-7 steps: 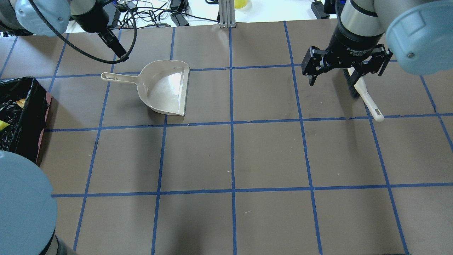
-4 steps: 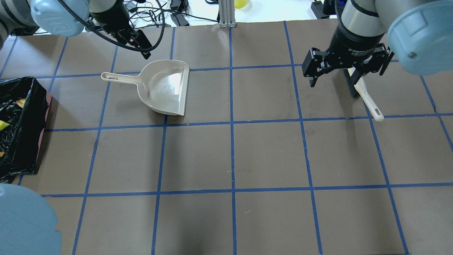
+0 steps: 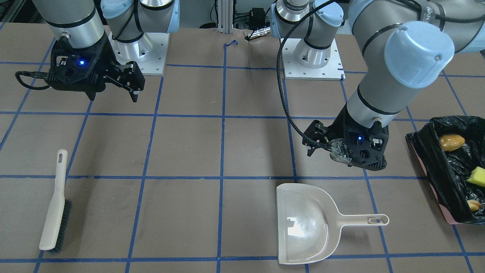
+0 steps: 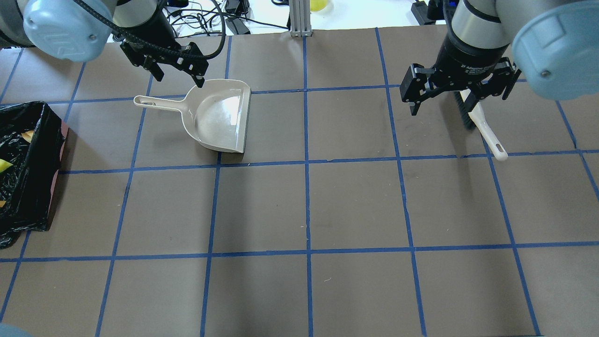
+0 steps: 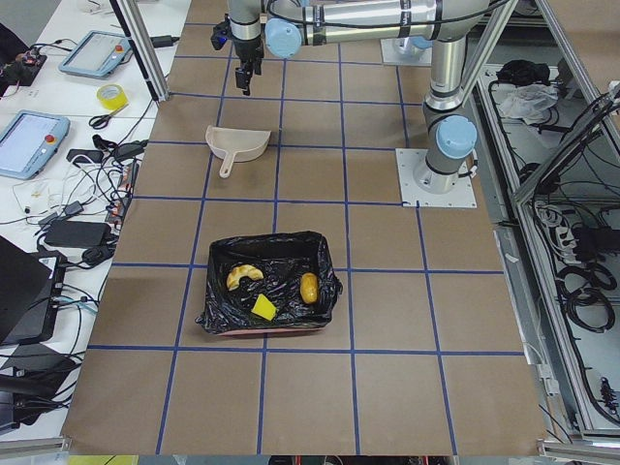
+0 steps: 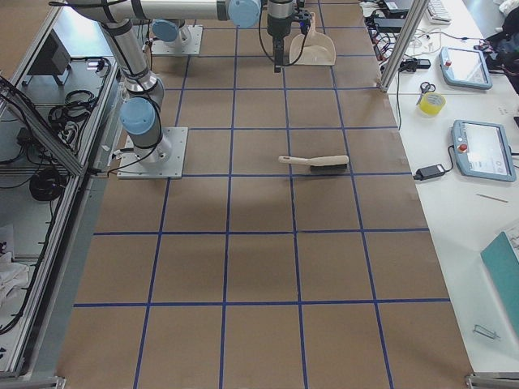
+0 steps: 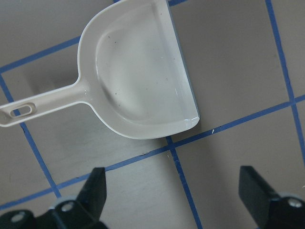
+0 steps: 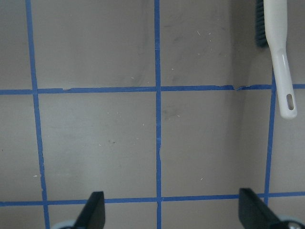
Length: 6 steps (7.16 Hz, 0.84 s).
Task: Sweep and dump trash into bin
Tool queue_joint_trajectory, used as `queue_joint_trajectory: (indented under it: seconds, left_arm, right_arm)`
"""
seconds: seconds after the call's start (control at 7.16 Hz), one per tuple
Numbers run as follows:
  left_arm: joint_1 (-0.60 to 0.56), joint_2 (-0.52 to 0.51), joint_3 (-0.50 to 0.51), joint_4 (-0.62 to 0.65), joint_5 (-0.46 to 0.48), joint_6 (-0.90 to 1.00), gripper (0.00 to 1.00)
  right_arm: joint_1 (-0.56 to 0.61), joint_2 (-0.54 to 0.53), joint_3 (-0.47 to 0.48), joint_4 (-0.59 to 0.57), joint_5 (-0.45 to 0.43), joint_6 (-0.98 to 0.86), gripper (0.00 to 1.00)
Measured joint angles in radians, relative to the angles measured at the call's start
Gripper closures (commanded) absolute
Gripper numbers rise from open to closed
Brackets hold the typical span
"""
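Observation:
The bin (image 3: 428,151) is lined with a black bag and stands at the table's left end; it also shows in the overhead view (image 4: 47,140). All three pieces of trash lie inside it: the orange-brown lump (image 3: 451,141), the yellow-green sponge (image 3: 477,176) and the pale crescent slice (image 3: 473,205). My left gripper (image 4: 178,75) is open and empty, hovering just behind the beige dustpan (image 4: 220,117). In the left wrist view the dustpan (image 7: 138,81) is empty. My right gripper (image 4: 458,91) is open and empty, above the table beside the brush (image 4: 484,128).
The white-handled brush (image 3: 55,212) lies flat on the robot's right side and shows in the right wrist view (image 8: 279,47). Blue tape marks a grid on the brown table. Cables and devices lie beyond the far edge.
My left arm has swung right and forward, bringing its open gripper to the dustpan's back edge. The left arm's blue elbow has left the lower left corner. The right gripper barely moved.

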Motion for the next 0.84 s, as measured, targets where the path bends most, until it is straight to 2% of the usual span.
queue_joint_trajectory:
  seconds: [0.28,0.84]
  left_arm:
    - [-0.001,0.069,-0.023,-0.067,0.051,-0.079,0.0]
    - [-0.003,0.166,-0.09,-0.09,0.056,-0.096,0.0]
  right_arm:
    - [-0.001,0.002,0.0,-0.002,-0.001,-0.003,0.0]
    - [0.0,0.002,0.0,-0.004,0.001,-0.004,0.0]
